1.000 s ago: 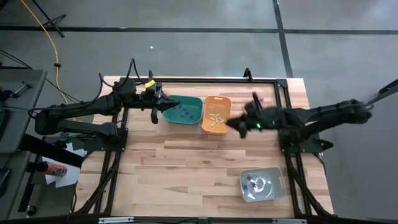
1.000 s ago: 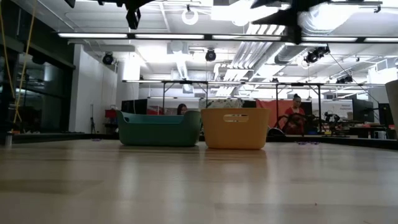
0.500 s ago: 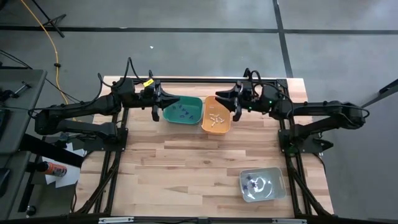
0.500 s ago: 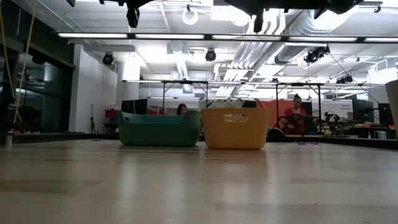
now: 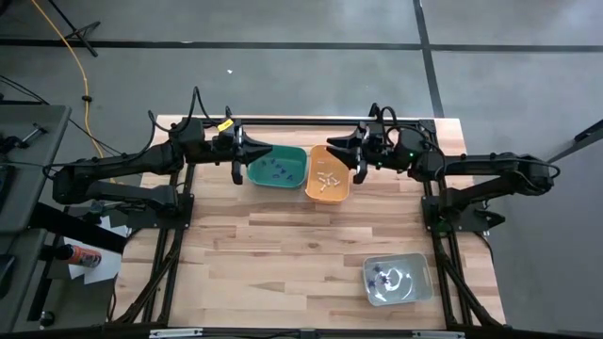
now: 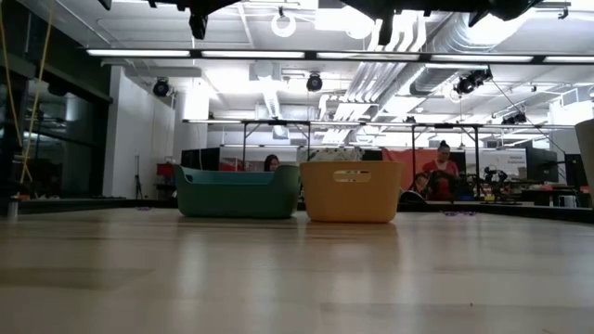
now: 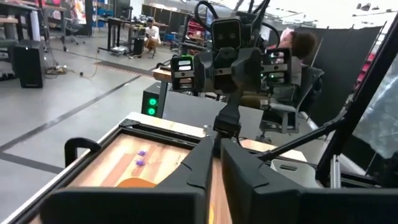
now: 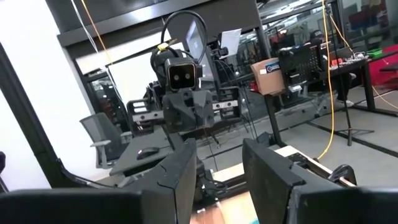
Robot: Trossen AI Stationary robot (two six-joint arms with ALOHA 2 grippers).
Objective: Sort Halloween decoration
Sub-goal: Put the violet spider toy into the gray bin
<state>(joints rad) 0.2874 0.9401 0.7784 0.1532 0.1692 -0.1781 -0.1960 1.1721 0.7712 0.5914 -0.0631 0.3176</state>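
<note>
The green bin (image 5: pixel 279 169) holds small purple trinkets (image 5: pixel 276 170). The orange bin (image 5: pixel 327 175) beside it holds cream trinkets (image 5: pixel 326 181). A grey bin (image 5: pixel 397 280) near the table's near right corner holds several more pieces. My left gripper (image 5: pixel 267 153) hangs above the green bin's left rim with its fingers together (image 7: pixel 216 163). My right gripper (image 5: pixel 341 158) hangs open above the orange bin's right rim (image 8: pixel 219 168), facing the left one. Two loose purple trinkets (image 7: pixel 140 157) lie on the wood by the table's far right corner.
Both bins stand side by side by the far edge (image 6: pixel 239 193) (image 6: pixel 352 191). A black frame (image 5: pixel 311 122) runs along the far edge and down both sides. Bare wood stretches across the table's middle (image 5: pixel 283 254). People sit in the room behind (image 6: pixel 444 176).
My right arm has swung from over the table's right middle toward the far edge and turned to face left above the orange bin's right rim, then stayed still. The bins have kept their places.
</note>
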